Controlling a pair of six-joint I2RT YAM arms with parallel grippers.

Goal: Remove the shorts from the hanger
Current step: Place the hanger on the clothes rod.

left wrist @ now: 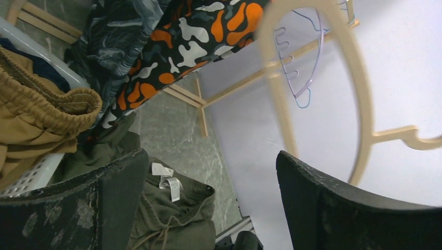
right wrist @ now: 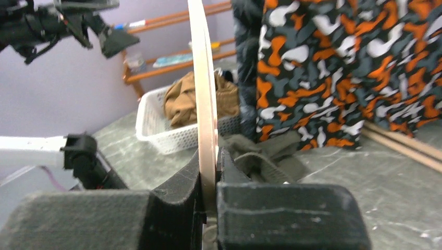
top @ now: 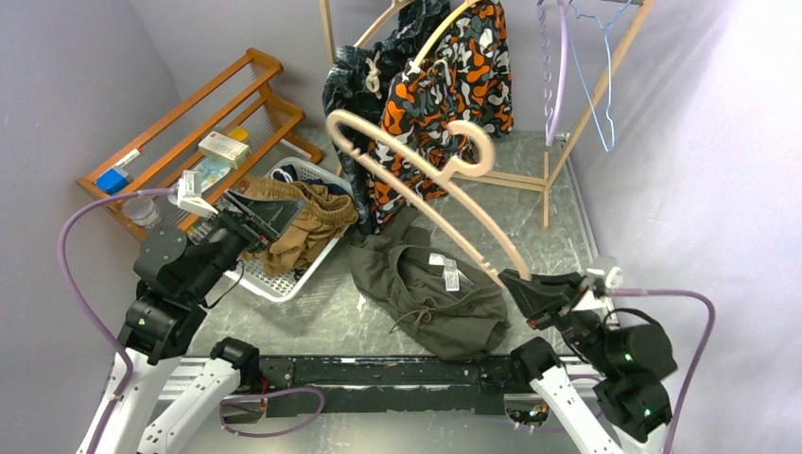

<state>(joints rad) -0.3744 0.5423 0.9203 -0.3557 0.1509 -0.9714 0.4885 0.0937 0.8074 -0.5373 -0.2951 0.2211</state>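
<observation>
Olive-grey shorts (top: 430, 298) are seen crumpled on the table (top: 558, 227), below the bare beige hanger (right wrist: 204, 78), which is clamped by the right gripper (right wrist: 208, 172). Tan shorts (top: 303, 222) are heaped in the white basket (top: 284, 284); the left gripper (left wrist: 208, 161) is held spread and empty above it.

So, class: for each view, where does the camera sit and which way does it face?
Top external: above and behind, looking down on the table; left arm and right arm show, right hand clamping the hanger.
Left wrist: faces the rack past its own open fingers.
Right wrist: faces the basket along the hanger, own fingers shut on it.
Shared: all three show the camouflage shorts.
</observation>
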